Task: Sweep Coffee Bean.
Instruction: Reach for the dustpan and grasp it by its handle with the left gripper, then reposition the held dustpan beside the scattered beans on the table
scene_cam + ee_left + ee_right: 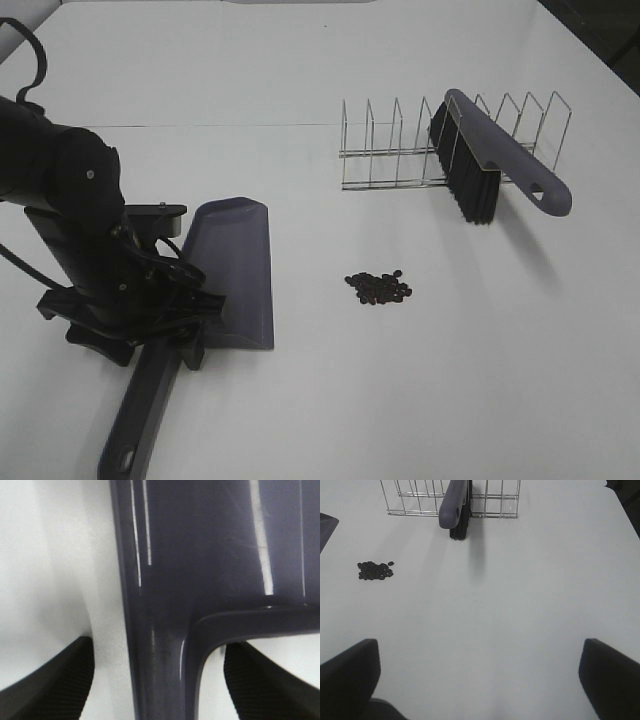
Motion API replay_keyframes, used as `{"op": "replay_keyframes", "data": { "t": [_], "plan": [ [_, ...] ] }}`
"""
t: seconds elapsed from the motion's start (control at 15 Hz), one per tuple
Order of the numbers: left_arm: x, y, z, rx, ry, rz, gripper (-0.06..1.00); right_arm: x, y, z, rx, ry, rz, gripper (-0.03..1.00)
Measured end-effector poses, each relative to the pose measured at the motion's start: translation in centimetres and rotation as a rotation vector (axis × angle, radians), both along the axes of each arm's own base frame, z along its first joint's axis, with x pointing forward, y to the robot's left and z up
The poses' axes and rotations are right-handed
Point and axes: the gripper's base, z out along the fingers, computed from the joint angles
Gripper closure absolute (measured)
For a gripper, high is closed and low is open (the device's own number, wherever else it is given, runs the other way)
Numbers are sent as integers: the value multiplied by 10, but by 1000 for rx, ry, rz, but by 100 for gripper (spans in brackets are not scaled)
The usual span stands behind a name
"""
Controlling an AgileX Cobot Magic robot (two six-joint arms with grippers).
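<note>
A small heap of coffee bean (378,288) (375,570) lies on the white table near the middle. To its left lies the grey-purple dustpan (235,270) (210,545), flat, with its handle (150,400) pointing toward the front edge. My left gripper (170,335) (159,650) straddles the handle where it joins the pan. It is open, with a gap showing on each side between the fingers (60,680) and the handle. My right gripper (480,647) is open wide over bare table, nothing between its fingers.
A brush (490,160) (455,505) with black bristles leans in a wire rack (390,150) (415,500) at the back right. The table's dark far-right edge (600,40) shows at the corner.
</note>
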Motion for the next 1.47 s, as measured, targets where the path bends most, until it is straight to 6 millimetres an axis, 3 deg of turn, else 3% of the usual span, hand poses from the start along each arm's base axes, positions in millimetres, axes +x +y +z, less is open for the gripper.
{"op": "replay_keyframes", "data": {
  "t": [0.13,0.27,0.33,1.47],
  "plan": [
    [0,0,-1,4,-1,-5,39,0,0,0,0,0,0,-1],
    [0,0,-1,7,-3,-8,58,0,0,0,0,0,0,-1],
    [1,0,-1,5,-6,-4,61,0,0,0,0,0,0,-1],
    [1,7,7,64,-31,-88,61,0,0,0,0,0,0,-1]
  ]
}}
